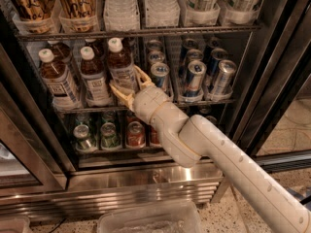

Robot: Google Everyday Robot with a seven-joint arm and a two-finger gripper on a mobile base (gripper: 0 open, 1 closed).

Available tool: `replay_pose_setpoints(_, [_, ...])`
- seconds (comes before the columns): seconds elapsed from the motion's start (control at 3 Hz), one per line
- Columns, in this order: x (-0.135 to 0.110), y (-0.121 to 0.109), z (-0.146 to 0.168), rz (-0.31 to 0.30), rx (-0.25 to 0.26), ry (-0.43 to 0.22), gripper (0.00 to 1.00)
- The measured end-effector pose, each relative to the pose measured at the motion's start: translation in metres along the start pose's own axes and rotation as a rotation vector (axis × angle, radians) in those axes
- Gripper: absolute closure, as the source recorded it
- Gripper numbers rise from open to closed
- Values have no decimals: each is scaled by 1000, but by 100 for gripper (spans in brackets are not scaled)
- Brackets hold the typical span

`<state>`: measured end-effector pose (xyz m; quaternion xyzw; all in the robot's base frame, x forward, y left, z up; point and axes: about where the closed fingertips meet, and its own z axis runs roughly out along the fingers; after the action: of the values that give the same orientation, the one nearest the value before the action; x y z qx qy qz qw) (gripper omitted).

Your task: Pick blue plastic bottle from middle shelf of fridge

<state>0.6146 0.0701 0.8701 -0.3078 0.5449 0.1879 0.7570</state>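
Tool (125,78) of mine is reaching into the fridge (146,178) at the front of the middle shelf (73,109), its tan fingers (121,95) closed around a bottle. Going from the left, two brown bottles with whiter labels (56,79) are standing side by side on that rack. Just right of them the blue plastic bottle (120,62) is tilting to the left in my grip, white cap on top, with its lower body sitting between my tool's two fingers, one at its lower left and one at its right edge. Further right, slim blue-silver cans (194,76) are filling the rest of the rack. My pale arm (233,169) is running down toward the lower right, passing in front of the short cans (109,135) on the rack beneath.
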Motion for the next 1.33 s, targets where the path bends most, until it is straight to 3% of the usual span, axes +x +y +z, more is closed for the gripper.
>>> replay_pose_setpoints(0.67, [-6,11,-12,-17,-19,-57,100])
replay_pose_setpoints(1.0, [-9,8,-19,19,-50,-46,100])
replay_pose_setpoints(1.33, [-25,5,-23,50,-115,-26,100])
